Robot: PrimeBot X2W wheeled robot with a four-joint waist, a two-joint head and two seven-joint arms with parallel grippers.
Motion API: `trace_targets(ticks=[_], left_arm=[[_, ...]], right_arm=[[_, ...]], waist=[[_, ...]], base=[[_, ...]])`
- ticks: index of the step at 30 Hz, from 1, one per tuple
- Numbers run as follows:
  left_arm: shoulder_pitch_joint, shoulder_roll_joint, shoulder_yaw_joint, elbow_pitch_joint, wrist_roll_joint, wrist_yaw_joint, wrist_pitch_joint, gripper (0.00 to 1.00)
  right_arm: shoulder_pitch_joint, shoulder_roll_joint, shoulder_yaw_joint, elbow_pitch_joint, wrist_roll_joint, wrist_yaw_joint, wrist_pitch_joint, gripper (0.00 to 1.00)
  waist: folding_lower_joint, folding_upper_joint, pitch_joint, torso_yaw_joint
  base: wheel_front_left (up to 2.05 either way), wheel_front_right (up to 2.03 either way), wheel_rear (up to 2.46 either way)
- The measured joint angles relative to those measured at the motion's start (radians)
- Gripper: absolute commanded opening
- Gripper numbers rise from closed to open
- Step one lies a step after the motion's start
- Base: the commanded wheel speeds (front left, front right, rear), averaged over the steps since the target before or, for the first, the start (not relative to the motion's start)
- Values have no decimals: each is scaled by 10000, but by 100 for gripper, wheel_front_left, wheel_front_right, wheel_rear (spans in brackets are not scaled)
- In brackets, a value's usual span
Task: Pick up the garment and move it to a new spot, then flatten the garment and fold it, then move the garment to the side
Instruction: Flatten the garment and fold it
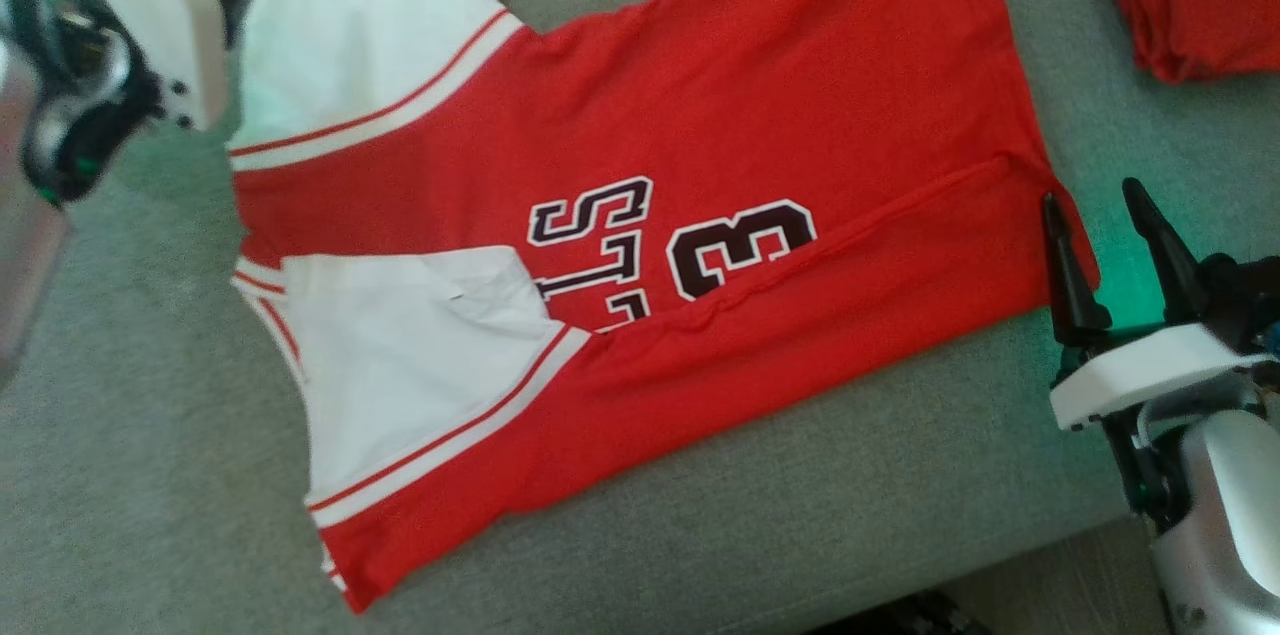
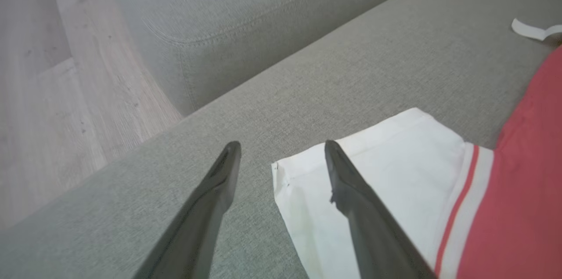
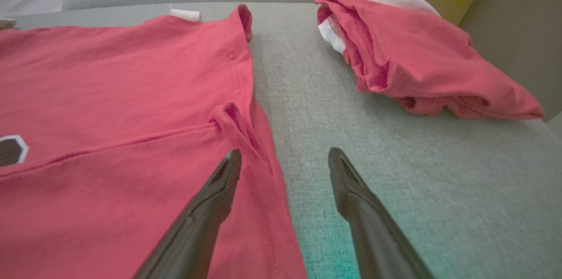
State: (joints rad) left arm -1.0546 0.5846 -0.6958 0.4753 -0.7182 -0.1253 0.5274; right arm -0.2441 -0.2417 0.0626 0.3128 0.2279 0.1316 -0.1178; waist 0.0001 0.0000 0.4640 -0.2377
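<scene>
The garment (image 1: 700, 115) is a red jersey with white sleeves, red-and-white stripes at the shoulders, and dark letters and a number 3 outlined in white. It lies spread on the grey sofa seat (image 1: 150, 475), with one long side folded in over the front. The right gripper (image 3: 285, 152) stands wide open and empty at the hem, one finger above the red edge and the other above bare seat. The left gripper (image 2: 282, 143) is also wide and empty, with the white sleeve corner just under one finger. Beyond the right gripper, apart, lies a folded red garment (image 3: 417, 63).
</scene>
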Motion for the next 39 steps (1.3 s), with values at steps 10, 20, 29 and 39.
trace_targets(ticks=[10, 20, 29, 39], left_arm=[[-374, 769, -1037, 431, -848, -71, 754, 100], [-802, 1064, -1248, 821, -1062, -73, 295, 90], [-1230, 1183, -1994, 656, -1306, -73, 79, 0], [-1660, 1310, -3005, 236, -1463, -73, -151, 0]], right_arm=[[-564, 186, 245, 430, 13, 0, -385, 100], [-987, 234, 395, 767, 98, 0, -589, 100], [-1218, 224, 493, 913, 128, 0, -763, 100], [-3764, -995, 1450, 508, 1465, 0, 963, 100]], waist=[[-1, 0, 683, -540], [-2, 0, 972, -672], [-1, 0, 1106, -664], [-1, 0, 1047, -290]], base=[[0, 0, 0], [0, 0, 0], [0, 0, 0], [0, 0, 0]])
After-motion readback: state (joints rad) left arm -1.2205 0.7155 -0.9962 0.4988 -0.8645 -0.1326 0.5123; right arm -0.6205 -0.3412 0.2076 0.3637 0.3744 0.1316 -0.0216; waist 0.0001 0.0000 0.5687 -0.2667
